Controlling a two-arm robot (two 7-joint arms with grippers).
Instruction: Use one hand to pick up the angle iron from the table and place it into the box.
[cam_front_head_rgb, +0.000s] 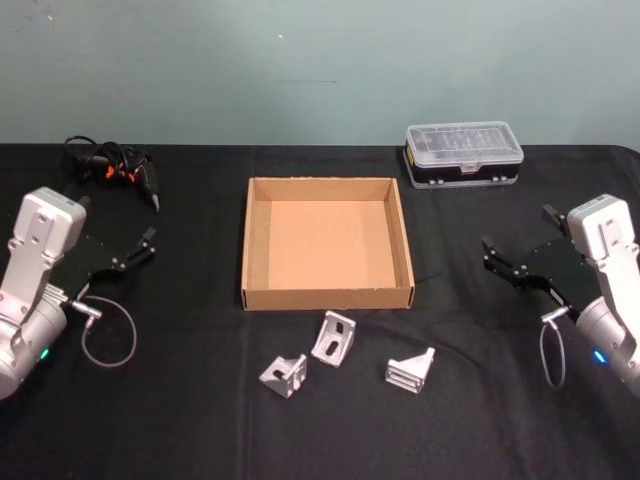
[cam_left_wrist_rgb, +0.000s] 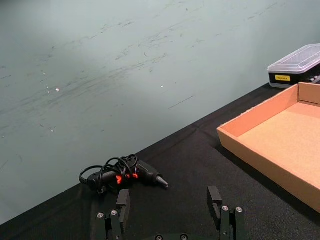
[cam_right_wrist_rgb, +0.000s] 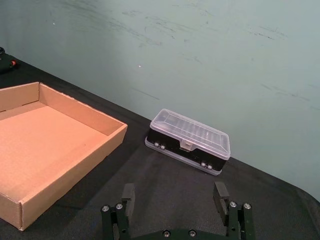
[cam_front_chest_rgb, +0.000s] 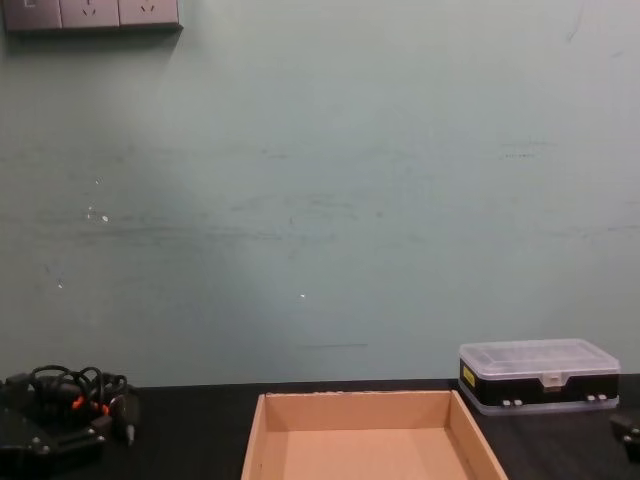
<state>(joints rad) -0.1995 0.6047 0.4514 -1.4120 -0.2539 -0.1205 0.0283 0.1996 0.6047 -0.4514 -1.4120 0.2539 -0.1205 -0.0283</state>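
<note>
Three silver angle irons lie on the black table (cam_front_head_rgb: 190, 420) just in front of the box: one on the left (cam_front_head_rgb: 283, 375), one in the middle (cam_front_head_rgb: 334, 338), one on the right (cam_front_head_rgb: 410, 371). The tan cardboard box (cam_front_head_rgb: 327, 297) sits empty at the table's centre, also seen as the box (cam_left_wrist_rgb: 280, 145) and the box (cam_right_wrist_rgb: 50, 145). My left gripper (cam_front_head_rgb: 135, 250) hovers open to the left of the box, holding nothing; its fingers (cam_left_wrist_rgb: 123, 200) stand wide apart. My right gripper (cam_front_head_rgb: 505, 262) hovers open to the right of the box, fingers (cam_right_wrist_rgb: 220, 191) apart and empty.
A clear-lidded plastic case (cam_front_head_rgb: 463, 153) with a black base stands at the back right. A black tool with a coiled cable and orange marks (cam_front_head_rgb: 115, 165) lies at the back left. The wall rises close behind the table's far edge.
</note>
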